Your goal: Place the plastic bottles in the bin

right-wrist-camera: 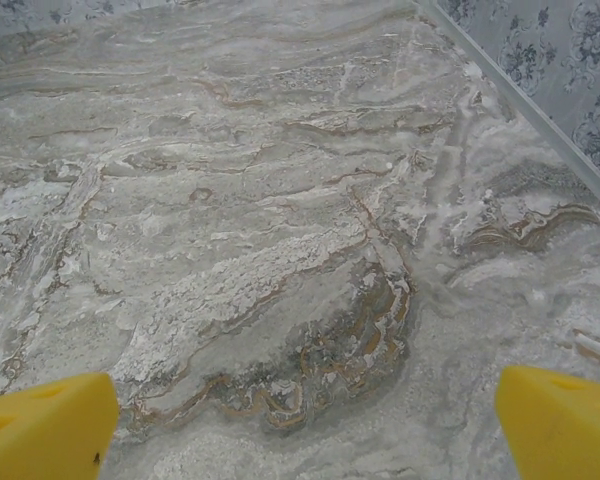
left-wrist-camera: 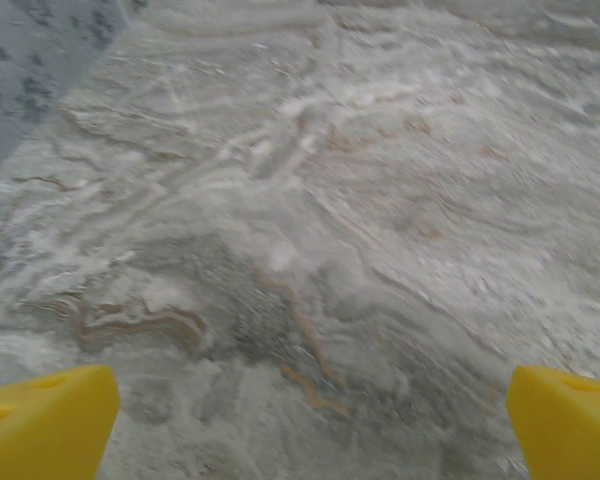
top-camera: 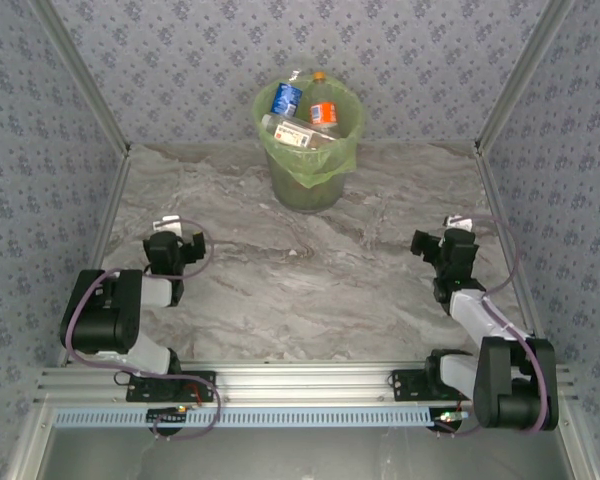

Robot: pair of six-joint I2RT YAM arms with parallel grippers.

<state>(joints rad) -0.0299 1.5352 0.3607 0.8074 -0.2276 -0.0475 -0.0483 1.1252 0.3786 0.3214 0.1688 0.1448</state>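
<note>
Left hand (top-camera: 175, 240) and right hand (top-camera: 445, 240) both wide, holding nothing, low over grey marbled surface (top-camera: 310, 290). Clear plastic bottles (top-camera: 323, 110) sit in round green-bagged bin (top-camera: 352, 140), well ahead, between the 2 hands. Binning looks done. Next: confirm no strays, park.

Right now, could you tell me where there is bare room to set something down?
The table is bare between the left gripper and right gripper, up to the bin and either side of it. The bin itself is crowded with plastic bottles.
</note>
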